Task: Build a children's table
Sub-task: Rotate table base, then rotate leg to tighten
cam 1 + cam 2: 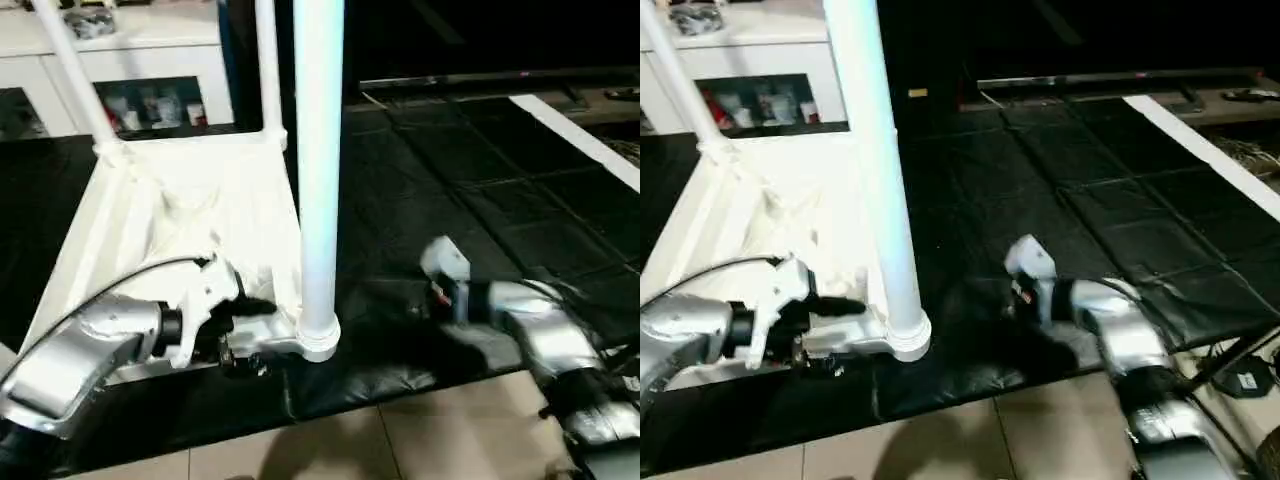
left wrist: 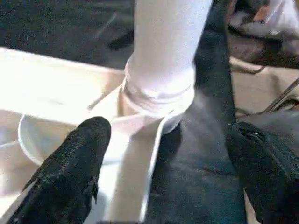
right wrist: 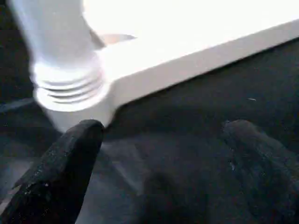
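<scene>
The children's table lies upside down on the black mat, its white ribbed underside (image 1: 170, 230) facing up. A white leg (image 1: 320, 150) stands upright in the near corner socket (image 1: 318, 340). Two more legs (image 1: 75, 70) (image 1: 268, 60) rise from the far corners. My left gripper (image 2: 168, 163) is open at that near socket, one finger (image 2: 70, 177) over the top's underside, the other (image 2: 266, 177) outside its rim. My right gripper (image 3: 163, 154) is open low over the mat, a little right of the socket, with nothing between its fingers (image 3: 65, 172).
A white cabinet (image 1: 150, 60) with glass doors stands behind the table. The black mat (image 1: 480, 200) stretches right to a white strip (image 1: 580, 140). Tiled floor (image 1: 400, 440) begins at the mat's near edge. Cables lie at the far right (image 1: 1245, 380).
</scene>
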Robot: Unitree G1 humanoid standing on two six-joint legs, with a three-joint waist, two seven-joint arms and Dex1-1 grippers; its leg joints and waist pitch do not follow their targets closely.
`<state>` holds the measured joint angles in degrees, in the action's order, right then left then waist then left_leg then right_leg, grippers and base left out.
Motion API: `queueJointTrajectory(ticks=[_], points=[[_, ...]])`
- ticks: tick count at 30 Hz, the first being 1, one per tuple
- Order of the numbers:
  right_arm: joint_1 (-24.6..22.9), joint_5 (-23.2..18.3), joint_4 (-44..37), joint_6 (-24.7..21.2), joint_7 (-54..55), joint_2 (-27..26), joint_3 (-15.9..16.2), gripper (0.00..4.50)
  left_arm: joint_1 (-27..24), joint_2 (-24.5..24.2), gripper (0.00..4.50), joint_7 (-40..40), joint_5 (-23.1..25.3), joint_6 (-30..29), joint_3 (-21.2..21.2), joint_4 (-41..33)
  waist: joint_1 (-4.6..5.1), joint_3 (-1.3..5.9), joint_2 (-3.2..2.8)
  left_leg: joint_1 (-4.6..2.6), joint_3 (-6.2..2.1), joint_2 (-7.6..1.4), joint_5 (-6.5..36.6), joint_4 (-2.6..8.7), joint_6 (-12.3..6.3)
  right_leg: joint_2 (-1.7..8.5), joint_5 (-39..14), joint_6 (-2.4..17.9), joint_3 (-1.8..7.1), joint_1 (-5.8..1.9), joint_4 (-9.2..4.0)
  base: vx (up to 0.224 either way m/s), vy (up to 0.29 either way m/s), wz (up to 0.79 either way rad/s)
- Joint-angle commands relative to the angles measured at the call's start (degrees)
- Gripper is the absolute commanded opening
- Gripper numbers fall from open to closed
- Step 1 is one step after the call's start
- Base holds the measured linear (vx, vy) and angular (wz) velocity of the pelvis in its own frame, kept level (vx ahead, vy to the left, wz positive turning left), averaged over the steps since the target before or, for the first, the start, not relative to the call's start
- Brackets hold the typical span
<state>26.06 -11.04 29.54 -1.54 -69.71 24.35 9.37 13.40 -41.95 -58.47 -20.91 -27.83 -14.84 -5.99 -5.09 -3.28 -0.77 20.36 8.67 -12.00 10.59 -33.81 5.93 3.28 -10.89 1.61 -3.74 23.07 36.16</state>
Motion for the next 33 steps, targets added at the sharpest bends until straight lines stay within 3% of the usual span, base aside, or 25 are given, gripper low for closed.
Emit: queueJointTrajectory(ticks=[1,5,11,15,21,33], points=[[-0.9,-2.1,-5.2,-2.9,-2.9,1.4,0.7,4.50,0.8,0.3,4.00,0.1,2.7,2.9,-1.3,1.9,-0.26,3.43,-0.92,0.04,0.37,-0.55,14.4,3.79,-2.32,3.23,-16.9,9.5,2.50,-3.13,-5.37,0.000,0.000,0.00],[-1.3,-3.1,-7.5,-4.5,-4.6,1.9,1.0,4.50,1.0,2.1,3.63,2.0,4.2,4.6,-1.3,4.3,-0.17,3.50,-0.81,-0.07,0.36,-0.55,15.0,3.76,-1.68,3.45,-19.1,9.2,2.51,-2.92,-5.63,0.000,0.000,0.00],[-2.4,-5.3,-13.0,-9.7,-6.6,2.6,1.4,4.50,1.3,2.5,3.25,1.7,6.5,7.4,-1.9,7.9,-0.30,3.68,-0.69,0.05,0.20,-0.57,13.4,3.81,-2.07,3.37,-16.2,9.4,2.48,-3.13,-5.29,0.000,0.000,0.00],[-2.8,-5.6,-14.3,-10.8,-6.7,3.0,1.6,4.50,1.7,3.2,2.92,0.6,6.7,8.8,-1.9,9.3,-0.35,3.70,-0.63,0.05,0.23,-0.60,13.0,3.78,-1.88,3.46,-14.8,10.1,2.52,-3.09,-5.14,0.000,0.000,0.00],[-3.1,-5.4,-14.6,-11.1,-7.0,3.1,1.6,4.50,1.6,3.9,2.38,-0.6,6.8,8.9,-2.6,9.5,-0.40,3.65,-0.80,-0.01,0.30,-0.64,13.5,3.75,-1.62,3.57,-15.3,10.3,2.56,-3.07,-5.26,0.000,0.000,0.00],[-3.2,-5.3,-13.5,-10.9,-8.3,3.5,2.1,4.50,0.7,3.6,1.45,-2.8,7.8,9.2,-3.3,9.9,-0.37,3.63,-0.57,0.02,0.27,-0.63,13.4,3.74,-1.88,3.63,-17.0,9.7,2.53,-3.11,-5.39,0.000,0.000,0.00]])
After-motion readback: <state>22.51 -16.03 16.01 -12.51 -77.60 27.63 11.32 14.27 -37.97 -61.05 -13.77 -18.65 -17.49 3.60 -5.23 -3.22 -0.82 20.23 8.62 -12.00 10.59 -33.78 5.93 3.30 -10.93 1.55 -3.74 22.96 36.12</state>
